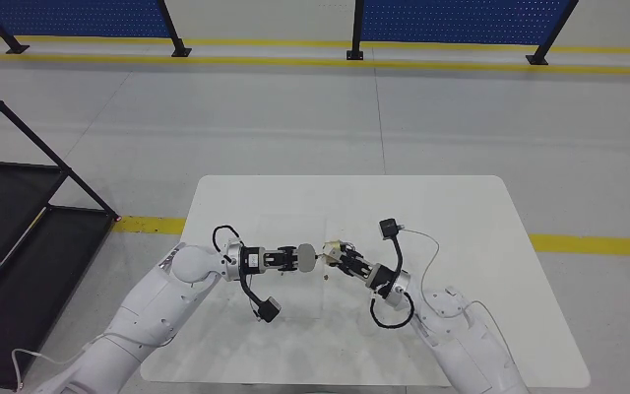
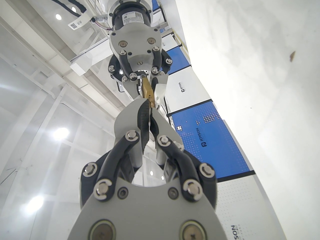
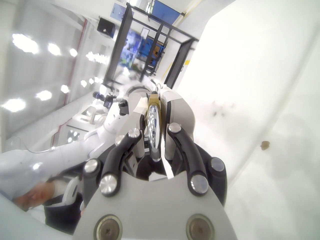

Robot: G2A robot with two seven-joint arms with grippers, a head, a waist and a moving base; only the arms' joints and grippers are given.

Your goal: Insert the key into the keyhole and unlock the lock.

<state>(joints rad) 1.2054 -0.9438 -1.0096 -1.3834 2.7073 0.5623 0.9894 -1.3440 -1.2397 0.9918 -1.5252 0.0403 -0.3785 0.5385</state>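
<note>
Lock [image 3: 153,103], a brass body, sits pinched between the pressed-in jaws of the right gripper [image 1: 332,252], above the table [image 1: 472,227] near its middle. In the top view we see the left gripper [image 1: 308,258] at the lock's 9 o'clock, tip to tip with the right one at 3 o'clock. Its jaws are closed on a thin piece, probably the key [image 2: 151,104], whose brass end touches the lock; the keyhole itself we cannot make out.

White table [image 1: 472,207], grey floor [image 1: 295,118], blue fence panels [image 1: 453,20]
</note>
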